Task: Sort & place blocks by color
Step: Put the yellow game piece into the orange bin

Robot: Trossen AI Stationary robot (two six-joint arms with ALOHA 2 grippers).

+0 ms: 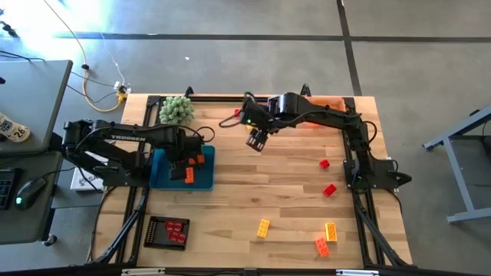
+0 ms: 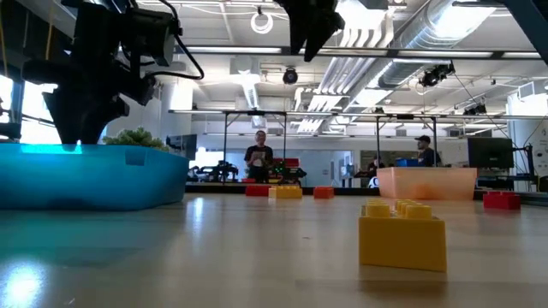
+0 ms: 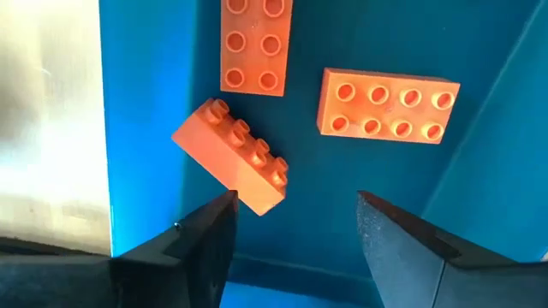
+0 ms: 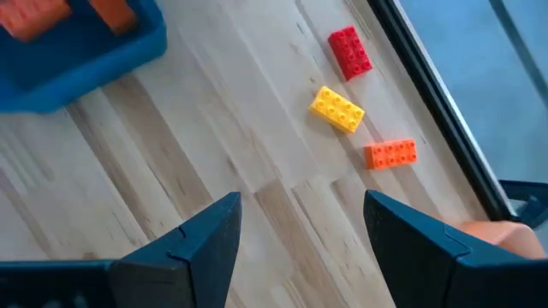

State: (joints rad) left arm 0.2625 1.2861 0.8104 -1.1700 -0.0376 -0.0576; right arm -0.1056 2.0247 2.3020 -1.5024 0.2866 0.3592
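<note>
**Orange bricks in blue tray, others loose on tabletop**

Wooden tabletop [image 1: 253,192] carrying everything, framed by dark rails. Blue tray [image 1: 163,175] at its left side, black tray [image 1: 167,232] nearer the front left corner, pale orange tray [image 2: 425,182] at the far right edge.

Left hand [image 3: 294,231] above the blue tray's interior, fingers spread, nothing between them. Right hand [image 4: 300,235] raised over the tabletop's far middle, fingers likewise spread and empty.

Fuzzy green plant [image 1: 176,110] at the back, just behind the blue tray.

Three orange blocks [image 3: 390,105] on the blue tray's floor: two flat with studs up, one tilted on its edge near the tray wall. Red blocks [image 1: 175,231] inside the black tray. Loose on the tabletop: two red blocks [image 1: 329,189] at right, apart from each other; yellow blocks [image 1: 263,228] toward the front, one beside an orange block [image 1: 321,247] near the front right. Small red block [image 1: 235,113] at the back near the right arm.
</note>
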